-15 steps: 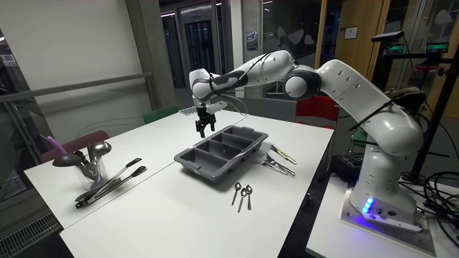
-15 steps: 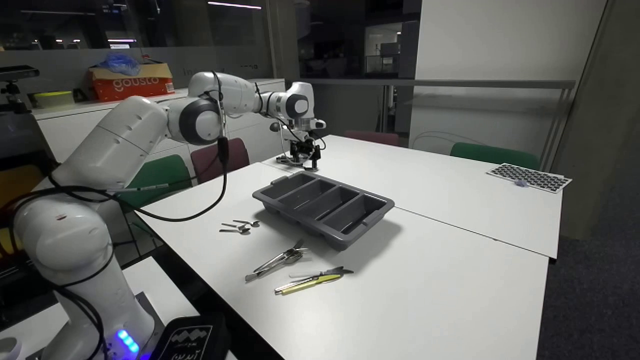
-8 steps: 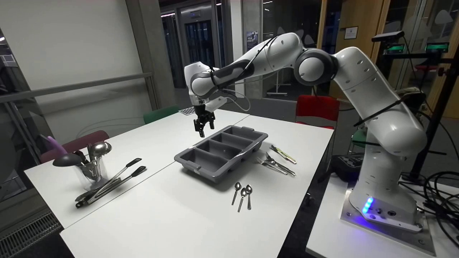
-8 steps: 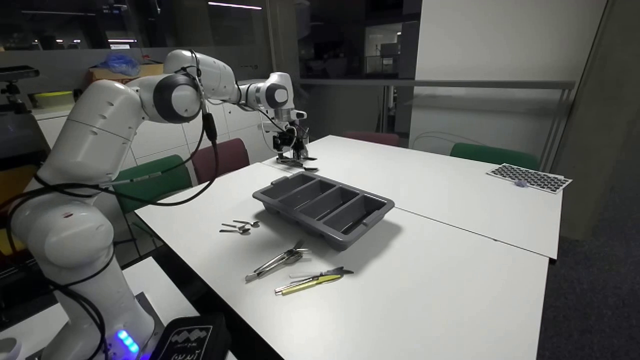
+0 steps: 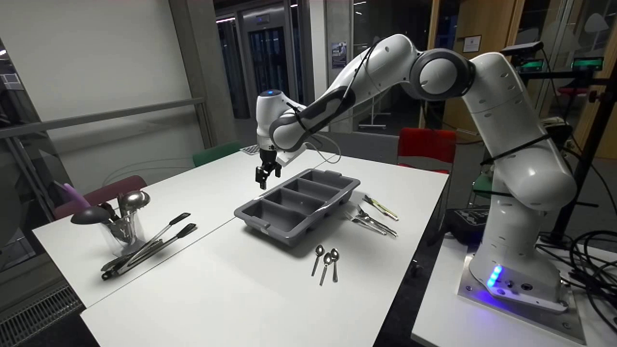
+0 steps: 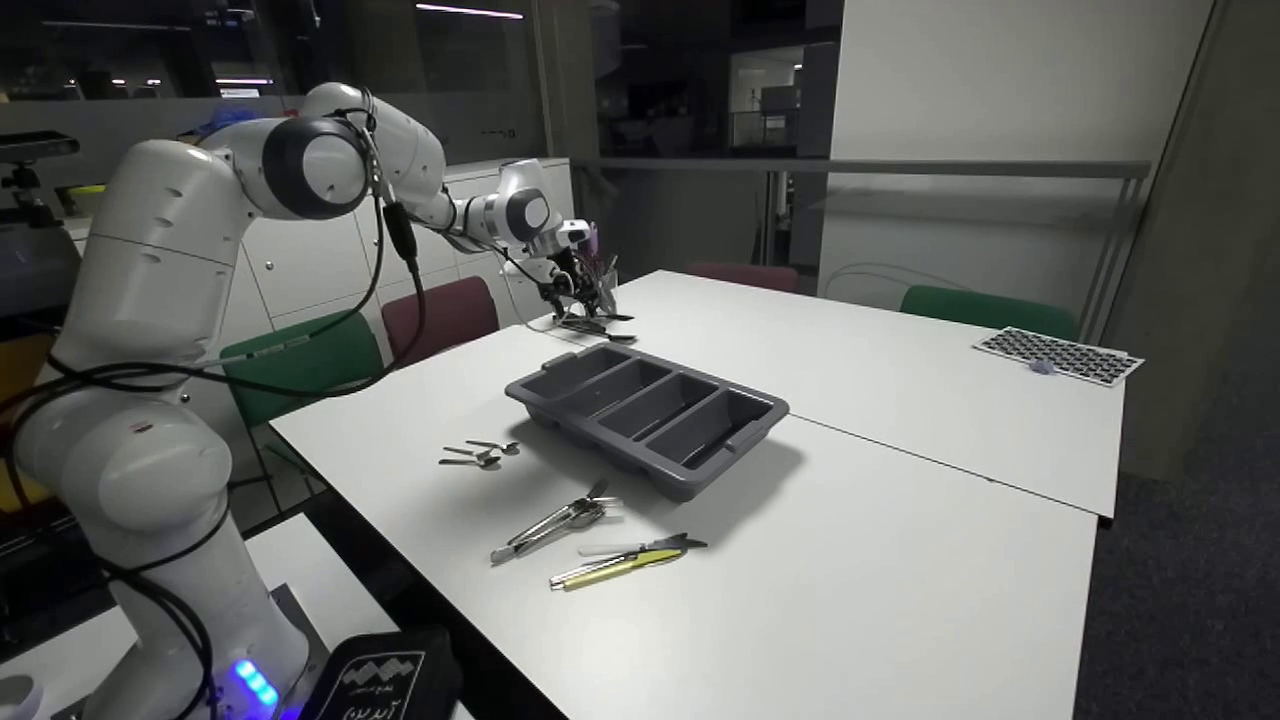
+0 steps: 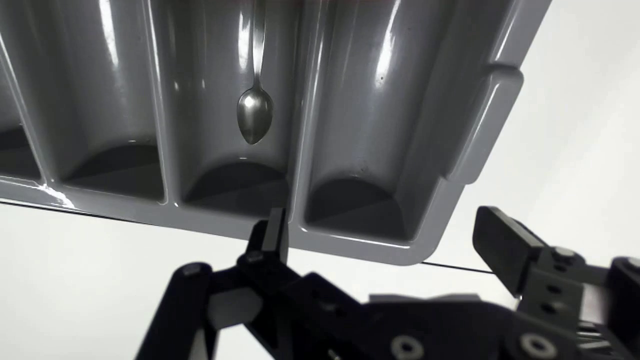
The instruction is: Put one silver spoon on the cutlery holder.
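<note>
The dark grey cutlery holder (image 5: pixel 296 202) stands on the white table, also in an exterior view (image 6: pixel 650 415). In the wrist view, one silver spoon (image 7: pixel 255 117) lies in its second compartment from the right-hand end; that spoon is hidden in both exterior views. Three small silver spoons (image 5: pixel 328 265) lie together on the table beside the holder, seen too in an exterior view (image 6: pixel 478 455). My gripper (image 7: pixel 381 217) is open and empty, fingers wide apart. It hangs above and just outside the holder's long edge (image 5: pixel 270 179), on the side away from the robot base.
Forks and other cutlery (image 5: pixel 371 224) and yellow-green-handled knives (image 5: pixel 382 207) lie beside the holder on the robot's side. Tongs (image 5: pixel 149 250) and a clear container of ladles (image 5: pixel 123 231) stand beyond the table seam. A patterned board (image 6: pixel 1058 355) lies at a far corner.
The arm's elbow has risen and drawn back toward the base. The gripper has shifted slightly along the holder's outer side and tilted. The holder and the cutlery on the table have not moved.
</note>
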`<action>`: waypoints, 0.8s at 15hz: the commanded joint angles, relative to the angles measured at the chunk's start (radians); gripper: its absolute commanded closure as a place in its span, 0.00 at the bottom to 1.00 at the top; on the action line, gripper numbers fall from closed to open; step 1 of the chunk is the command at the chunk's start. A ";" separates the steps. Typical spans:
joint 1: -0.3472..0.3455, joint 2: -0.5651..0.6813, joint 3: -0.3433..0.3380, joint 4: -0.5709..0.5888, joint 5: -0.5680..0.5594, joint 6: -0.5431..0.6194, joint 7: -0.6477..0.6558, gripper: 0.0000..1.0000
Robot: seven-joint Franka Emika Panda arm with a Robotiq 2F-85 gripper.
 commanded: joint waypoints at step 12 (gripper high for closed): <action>-0.032 -0.510 0.158 -0.663 0.380 -0.029 -0.147 0.00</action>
